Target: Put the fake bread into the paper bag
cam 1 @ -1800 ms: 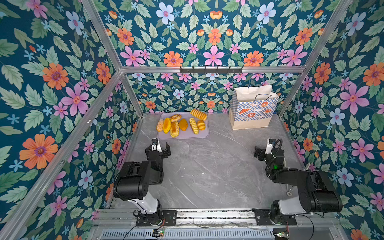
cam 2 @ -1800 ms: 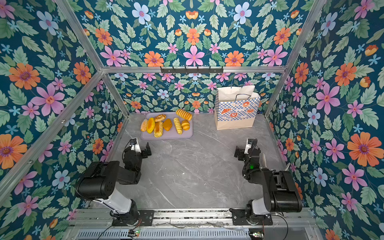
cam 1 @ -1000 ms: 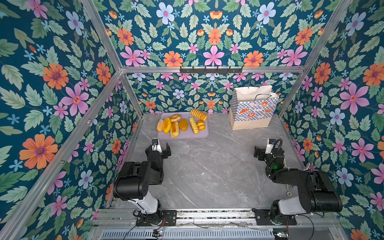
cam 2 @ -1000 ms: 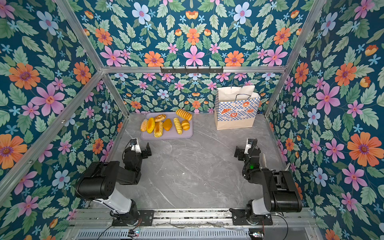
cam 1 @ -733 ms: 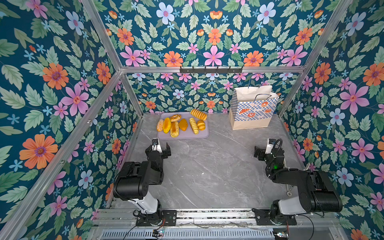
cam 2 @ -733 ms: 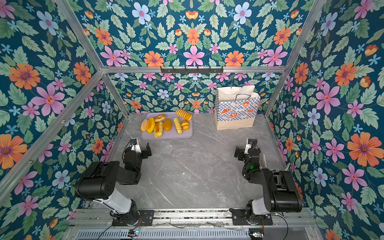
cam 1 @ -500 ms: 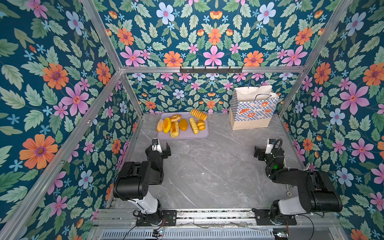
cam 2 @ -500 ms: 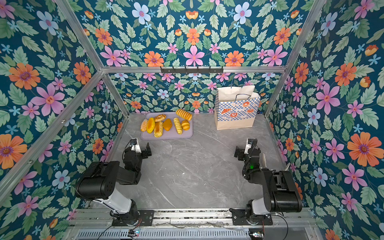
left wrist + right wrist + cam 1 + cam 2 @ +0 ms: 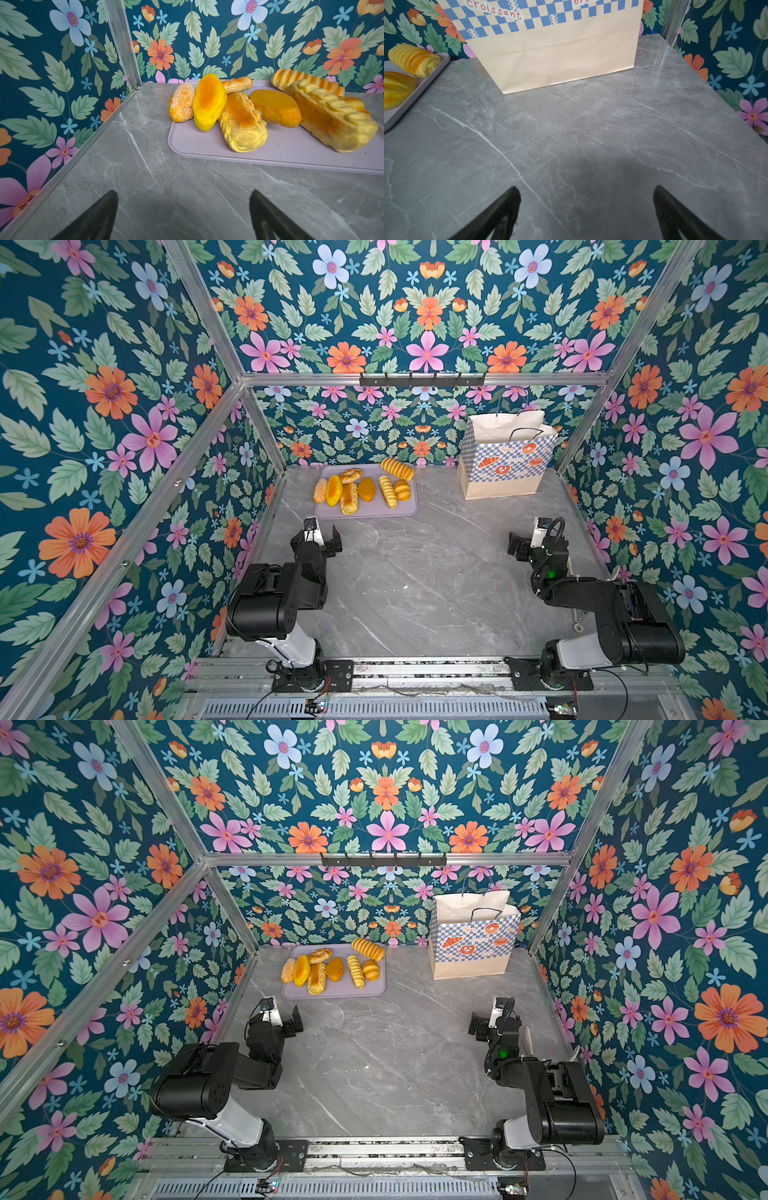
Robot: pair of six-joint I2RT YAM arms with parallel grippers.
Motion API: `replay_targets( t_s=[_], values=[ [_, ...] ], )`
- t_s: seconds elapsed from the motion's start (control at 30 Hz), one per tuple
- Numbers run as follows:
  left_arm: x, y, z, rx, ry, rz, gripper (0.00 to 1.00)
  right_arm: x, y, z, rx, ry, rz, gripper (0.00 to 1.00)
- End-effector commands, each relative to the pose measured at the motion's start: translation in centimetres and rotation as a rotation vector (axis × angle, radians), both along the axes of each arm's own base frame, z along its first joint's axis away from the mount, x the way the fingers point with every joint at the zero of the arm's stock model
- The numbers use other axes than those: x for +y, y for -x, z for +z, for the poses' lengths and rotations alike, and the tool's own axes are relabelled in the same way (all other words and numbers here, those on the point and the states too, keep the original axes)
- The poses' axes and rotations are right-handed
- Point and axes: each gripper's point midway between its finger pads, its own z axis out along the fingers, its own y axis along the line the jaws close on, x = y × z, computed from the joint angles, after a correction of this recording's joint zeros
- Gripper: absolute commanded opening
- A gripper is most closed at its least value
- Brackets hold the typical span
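1. Enclosure. Floral walls (image 9: 104, 406) close the cell on the left, far and right sides.

2. Work surface. The grey marble tabletop (image 9: 415, 572) forms the floor of the cell.

3. Arms. The left arm (image 9: 274, 601) is folded low at the near left. The right arm (image 9: 615, 614) is folded low at the near right. Both point toward the far wall.

4. Paper bag (image 9: 505, 464). It stands upright at the far right of the tabletop, close to the far wall, with its mouth open at the top. The upper part carries blue-and-white checks and orange bread drawings, and the lower part is plain cream. In the right wrist view the bag's base rests flat on the tabletop, well ahead of the fingers.

5. Tray (image 9: 374, 512). This flat lilac rectangle lies at the far left-centre, left of the bag and apart from it.

6. Fake bread (image 9: 349, 497). All visible pieces lie on the tray, none in the bag as far as can be seen.
   - A ridged loaf (image 9: 397, 468) sits at the tray's far right corner.
   - A sesame bun (image 9: 182, 104) overhangs the tray's left edge.
   - A smooth yellow oval bun (image 9: 208, 101) lies just right of the sesame bun, touching it.

7. Left gripper (image 9: 323, 533). Jaws are spread wide and hold nothing. It sits low over the tabletop, just on the near side of the tray.

8. Right gripper (image 9: 527, 537). Jaws are spread wide and hold nothing. It sits low over the tabletop, on the near side of the bag.
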Motion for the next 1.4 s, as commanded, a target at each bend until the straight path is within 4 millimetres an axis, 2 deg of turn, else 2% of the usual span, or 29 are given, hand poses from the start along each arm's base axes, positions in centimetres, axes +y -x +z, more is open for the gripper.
replay_targets(
  t_s=[0.0,0.13,0.3,0.43,0.5,0.6,0.63,0.67,0.77,0.83,0.97,1.03,1.2,1.37],
  values=[
    [1.0,-0.3,0.9,0.005,0.012,0.06,1.0,-0.5,-0.3,1.5,-0.034,0.003,-0.032,0.99],
    [1.7,-0.5,3.0,0.015,0.014,0.108,1.0,-1.6,0.0,3.5,-0.02,0.004,-0.097,0.99],
    [2.7,0.9,8.0,-0.084,0.06,0.173,1.0,-2.2,1.7,8.1,-0.059,-0.05,-0.16,0.99],
    [3.5,1.8,11.5,-0.068,0.175,0.242,1.0,-3.1,3.9,12.0,-0.072,-0.201,-0.283,0.99],
    [3.1,2.1,13.5,-0.054,0.236,0.229,1.0,-3.3,5.3,13.7,-0.023,-0.284,-0.34,0.99],
    [2.0,2.9,15.7,-0.054,0.336,0.183,1.0,-1.3,6.1,16.5,0.086,-0.397,-0.283,0.99],
    [2.1,3.4,15.9,-0.046,0.385,0.201,1.0,-0.4,6.1,17.2,0.097,-0.425,-0.242,0.99],
    [2.0,3.8,16.3,-0.037,0.435,0.204,1.0,1.3,5.6,18.8,0.092,-0.474,-0.15,0.99],
    [-1.4,3.8,17.4,0.028,0.519,0.024,1.0,4.3,4.7,22.2,0.095,-0.572,0.007,0.76],
    [-3.5,3.7,17.6,0.095,0.584,-0.073,0.99,4.9,4.0,23.9,0.11,-0.621,0.026,0.69],
    [-6.5,3.9,17.0,0.208,0.657,-0.167,0.96,5.9,2.0,26.4,0.144,-0.712,0.047,0.68],
    [-8.7,4.1,16.6,0.231,0.661,-0.2,0.94,6.1,0.6,27.1,0.145,-0.781,0.031,0.68],
    [-16.7,5.3,15.6,0.3,0.581,-0.3,0.9,6.0,-3.0,28.3,0.116,-0.902,-0.042,0.66],
    [-22.8,6.4,14.4,0.349,0.484,-0.373,0.9,7.3,-6.3,29.7,0.098,-0.928,-0.057,0.65]
  ],
)
